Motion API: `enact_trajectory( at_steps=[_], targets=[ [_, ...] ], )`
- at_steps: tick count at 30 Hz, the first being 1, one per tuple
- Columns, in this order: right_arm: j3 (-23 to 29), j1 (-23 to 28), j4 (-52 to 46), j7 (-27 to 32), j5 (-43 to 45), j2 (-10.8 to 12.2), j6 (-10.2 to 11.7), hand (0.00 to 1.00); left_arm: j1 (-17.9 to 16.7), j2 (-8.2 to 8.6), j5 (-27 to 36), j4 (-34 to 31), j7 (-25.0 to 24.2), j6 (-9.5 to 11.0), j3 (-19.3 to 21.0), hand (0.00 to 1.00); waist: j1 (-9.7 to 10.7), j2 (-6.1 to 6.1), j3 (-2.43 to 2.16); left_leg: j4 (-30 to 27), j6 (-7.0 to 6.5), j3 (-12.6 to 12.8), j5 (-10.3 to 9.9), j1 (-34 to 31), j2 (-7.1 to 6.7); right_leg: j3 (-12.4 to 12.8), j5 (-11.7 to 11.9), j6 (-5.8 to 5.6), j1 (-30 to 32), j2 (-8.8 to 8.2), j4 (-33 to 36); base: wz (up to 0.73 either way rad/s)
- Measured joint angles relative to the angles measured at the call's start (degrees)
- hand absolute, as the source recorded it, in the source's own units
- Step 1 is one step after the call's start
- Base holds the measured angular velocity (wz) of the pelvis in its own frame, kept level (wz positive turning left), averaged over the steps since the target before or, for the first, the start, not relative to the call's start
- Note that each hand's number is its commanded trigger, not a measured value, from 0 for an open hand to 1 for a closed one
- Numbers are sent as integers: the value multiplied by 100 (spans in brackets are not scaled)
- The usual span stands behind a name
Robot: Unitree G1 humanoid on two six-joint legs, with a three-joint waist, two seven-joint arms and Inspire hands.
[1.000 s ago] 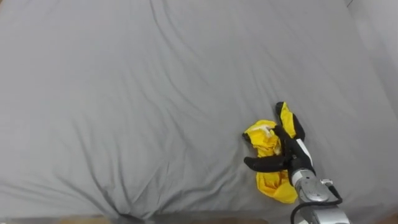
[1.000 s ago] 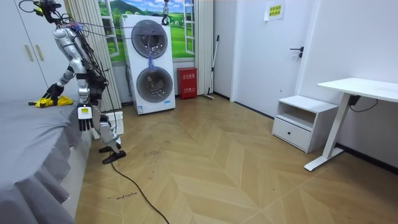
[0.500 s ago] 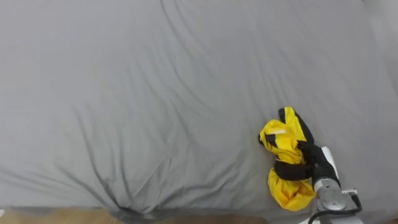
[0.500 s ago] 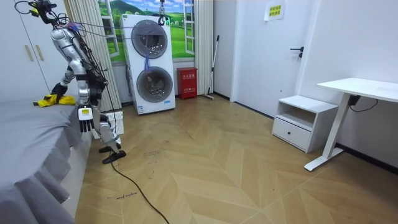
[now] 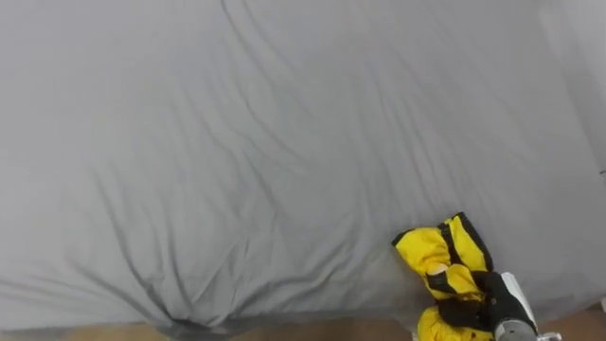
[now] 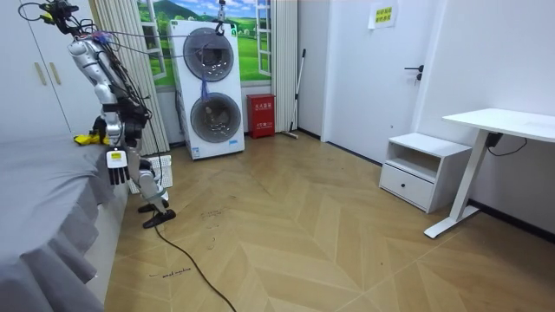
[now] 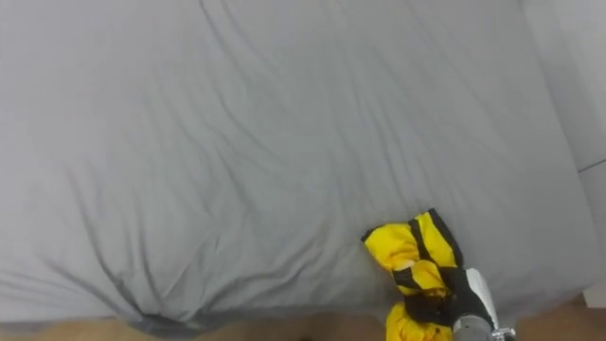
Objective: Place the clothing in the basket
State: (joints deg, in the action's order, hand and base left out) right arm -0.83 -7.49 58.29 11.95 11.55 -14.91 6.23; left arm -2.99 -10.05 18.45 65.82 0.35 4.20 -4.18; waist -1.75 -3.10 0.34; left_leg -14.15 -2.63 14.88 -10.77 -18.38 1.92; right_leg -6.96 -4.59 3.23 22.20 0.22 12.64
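Right hand [image 5: 476,306] at the eye view's 5 o'clock corner, fingers curled round the yellow garment [image 5: 437,256], which is bunched on the grey bed [image 5: 237,142] just inside its near edge. From the hand the garment's long axis runs up toward 11 o'clock. Left hand [image 6: 116,166] hangs at the robot's side, well apart, open, so the right carries.

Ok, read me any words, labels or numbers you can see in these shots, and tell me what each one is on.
Nothing can be read as text.
Sign, high on the white wall: green and yellow, print too small to read.
Red box, on the floor beside the stacked machines: marking too small to read.
Yellow garment and grey bedsheet: no text shows.
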Motion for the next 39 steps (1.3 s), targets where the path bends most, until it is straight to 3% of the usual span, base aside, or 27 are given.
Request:
enact_trajectory(
  at_steps=[6, 10, 15, 17, 21, 24, 26, 30, 34, 39],
  targets=[
    [5, 30, -248, 36, -47, -48, 14, 100, -93, -13, -5, 70, -20, 11, 91, 0, -9, 17, 1, 81, 11, 1, 10, 152, -1, -66, -2, -2, -119, -1, -6, 0],
    [145, 257, -863, 43, -75, -170, 36, 100, -305, -47, -5, 56, -57, 13, 234, 0, 52, 3, 7, 287, 25, 2, 25, 656, -35, -48, -29, -28, -597, 4, -156, 0],
    [474, 444, -1739, 46, -249, -247, 23, 100, -648, -84, -2, -64, -50, 24, 493, 0, 220, -126, 46, 450, 26, -2, 24, 1309, -75, -35, -147, -78, -1197, -14, -216, 3],
    [580, 474, -2100, 42, -284, -278, 23, 100, -654, -74, -73, -74, 22, 20, 637, 0, 294, -200, 30, 535, 27, -2, 20, 1538, -86, -21, -199, -94, -1356, -8, -201, 0],
    [758, 528, -2720, 23, -405, -358, 14, 100, -662, -93, -296, -376, 117, -11, 789, 0, 447, -224, 17, 602, 39, 0, 6, 1816, -91, -15, -227, -104, -1644, -1, -202, 0],
    [1057, 547, -3054, -34, -299, -375, 2, 100, -561, -85, -449, -431, 166, -14, 918, 0, 482, -206, 16, 660, 57, 83, -6, 2049, -83, 93, -238, -113, -1825, 36, -219, -16],
    [1305, 643, -3347, -32, -283, -375, -16, 100, -535, -63, -561, -418, 157, -167, 1079, 0, 491, -189, 19, 680, 83, 203, -54, 2203, -53, 220, -245, -109, -1916, 90, -215, -29],
    [1621, 870, -3638, -21, -236, -372, -31, 100, -606, -57, -729, -417, 140, -271, 1082, 0, 623, -135, 10, 674, 93, 268, -98, 2260, -33, 250, -250, -100, -1898, 115, -203, -14],
    [1660, 1163, -3677, -29, -80, -370, -241, 100, -730, -59, -1062, -390, 167, -547, 1091, 0, 701, -21, -36, 679, 137, 592, -175, 2410, 27, 543, -254, -90, -1920, 216, -163, -38],
    [1881, 1532, -3672, -59, 13, -324, -387, 100, -896, -53, -1239, -394, 185, -651, 1266, 0, 865, -8, -26, 682, 181, 857, -226, 2477, 66, 859, -250, -77, -1864, 324, -168, -29]
  ],
)
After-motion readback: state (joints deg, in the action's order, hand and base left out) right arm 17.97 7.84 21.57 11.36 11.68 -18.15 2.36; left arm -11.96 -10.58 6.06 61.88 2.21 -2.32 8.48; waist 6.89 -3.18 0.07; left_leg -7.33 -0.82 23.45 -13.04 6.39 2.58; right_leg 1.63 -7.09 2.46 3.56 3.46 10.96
